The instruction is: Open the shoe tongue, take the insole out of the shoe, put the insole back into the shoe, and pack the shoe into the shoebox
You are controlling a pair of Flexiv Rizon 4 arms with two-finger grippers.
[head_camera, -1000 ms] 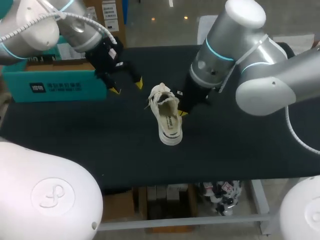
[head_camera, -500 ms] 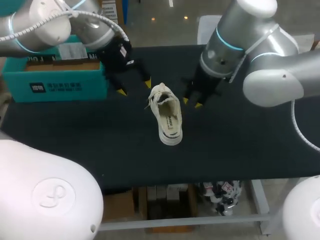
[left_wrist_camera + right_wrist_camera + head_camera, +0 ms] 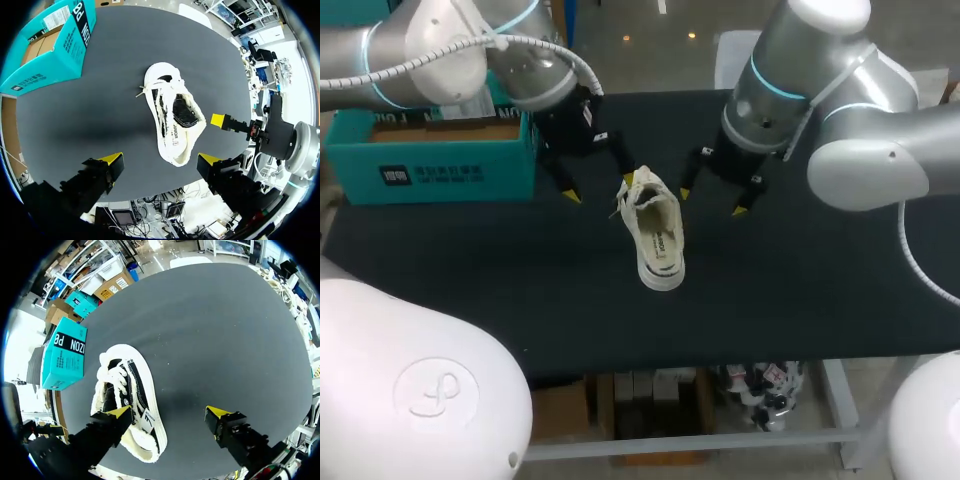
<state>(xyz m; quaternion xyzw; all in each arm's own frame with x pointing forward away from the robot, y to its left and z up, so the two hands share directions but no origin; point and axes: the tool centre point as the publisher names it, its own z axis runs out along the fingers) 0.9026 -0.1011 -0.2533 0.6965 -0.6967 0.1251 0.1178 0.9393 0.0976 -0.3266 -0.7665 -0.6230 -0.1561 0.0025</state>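
White shoe (image 3: 655,235), one; teal shoebox (image 3: 430,170), one; grippers (image 3: 600,188) (image 3: 711,201), two

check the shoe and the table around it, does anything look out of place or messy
Nothing serious. The shoe has loose, splayed laces, and one end straggles onto the table beside its toe. No damage or spill shows.

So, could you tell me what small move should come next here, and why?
Probably lower the left gripper into the opening of the shoe and close on the insole. Both it and the right gripper hang open and empty on either side of the shoe, which stands on the table, outside the shoebox, and the tongue looks open already.
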